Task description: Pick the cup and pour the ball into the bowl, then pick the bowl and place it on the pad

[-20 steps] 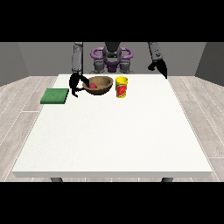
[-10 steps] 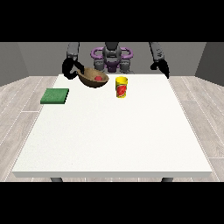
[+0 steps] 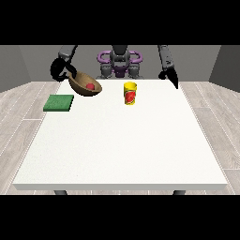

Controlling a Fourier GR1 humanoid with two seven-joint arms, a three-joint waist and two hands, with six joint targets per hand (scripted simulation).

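We locate the brown bowl (image 3: 85, 85) raised above the white table (image 3: 122, 140), tilted with its opening facing the camera and a red ball (image 3: 90, 86) resting inside it. The hand at the view's left (image 3: 61, 71) holds the bowl at its upper rim, fingers closed on the edge. We find the green pad (image 3: 59, 102) flat on the table, below and left of the bowl, apart from it. The yellow cup (image 3: 130, 93) stands upright to the bowl's right. The hand at the view's right (image 3: 171, 77) hangs over the far table edge, fingers relaxed, holding nothing.
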